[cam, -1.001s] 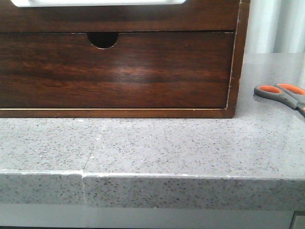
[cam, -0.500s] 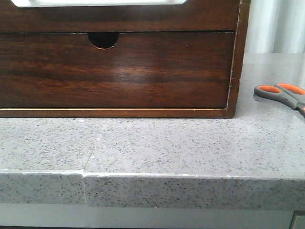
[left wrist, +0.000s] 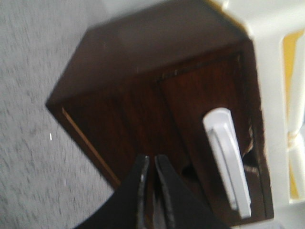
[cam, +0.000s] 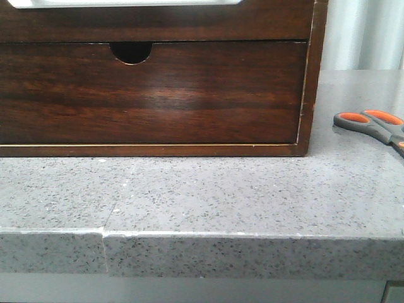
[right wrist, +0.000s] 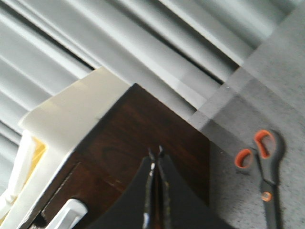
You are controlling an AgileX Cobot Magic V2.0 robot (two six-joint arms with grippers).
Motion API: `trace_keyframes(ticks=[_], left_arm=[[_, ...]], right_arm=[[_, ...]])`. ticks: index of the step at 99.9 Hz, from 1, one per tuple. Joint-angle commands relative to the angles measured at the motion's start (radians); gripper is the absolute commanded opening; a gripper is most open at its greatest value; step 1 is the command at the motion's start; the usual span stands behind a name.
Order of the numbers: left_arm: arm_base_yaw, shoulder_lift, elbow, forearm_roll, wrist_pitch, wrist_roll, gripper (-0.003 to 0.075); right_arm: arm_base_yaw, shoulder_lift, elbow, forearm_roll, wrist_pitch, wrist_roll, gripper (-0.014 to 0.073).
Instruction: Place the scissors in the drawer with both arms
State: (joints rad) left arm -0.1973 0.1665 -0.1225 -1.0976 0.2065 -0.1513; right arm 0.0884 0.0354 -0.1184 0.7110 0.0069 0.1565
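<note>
Both tools are seen only by their own wrist cameras. Left tool [left wrist: 150,164] has its fingers nearly together, with a very narrow gap and nothing between them; it is over the front of the wooden cabinet [left wrist: 143,86]. Right tool [right wrist: 155,155] is also closed to a thin slit and holds nothing; it is in front of the cabinet, near its right side.

Under everything is a grey speckled stone worktop [cam: 208,196], with a thin crack or seam running to its front edge on the left. Behind it hangs a pale pleated curtain [right wrist: 95,33]. A white object [right wrist: 71,109] rests on top of the cabinet.

The scissors [cam: 374,124] lie flat on the worktop at the right of the cabinet, apart from it and well apart from both tools. The drawer [left wrist: 224,157] with the long white handle is shut, above the lower drawer [cam: 151,91] with the half-round notch.
</note>
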Motion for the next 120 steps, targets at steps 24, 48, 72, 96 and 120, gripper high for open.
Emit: trace_keyframes(ticks=[24,48,72,96,120], left_arm=[[-0.004,0.456,-0.307,-0.076,0.304,0.145,0.0342],[-0.004,0.669,-0.387,-0.53,0.447,0.467,0.0345],[-0.004,0.861,-0.422,-0.76,0.557,0.597,0.0345],[-0.004,0.975,-0.532,-0.76,0.615,0.598,0.0345],[-0.004,0.975,-0.569,-0.76,0.777,0.626,0.0316]], right_arm=[[0.0,0.334,-0.265,0.005,0.116,-0.06,0.0083],[0.0,0.427,-0.283,0.16,0.218,-0.058,0.043],[0.0,0.428,-0.283,0.151,0.217,-0.058,0.0423],[0.0,0.428,-0.281,0.15,0.217,-0.058,0.0423],[0.0,0.428,-0.281,0.121,0.259,-0.058,0.0423]])
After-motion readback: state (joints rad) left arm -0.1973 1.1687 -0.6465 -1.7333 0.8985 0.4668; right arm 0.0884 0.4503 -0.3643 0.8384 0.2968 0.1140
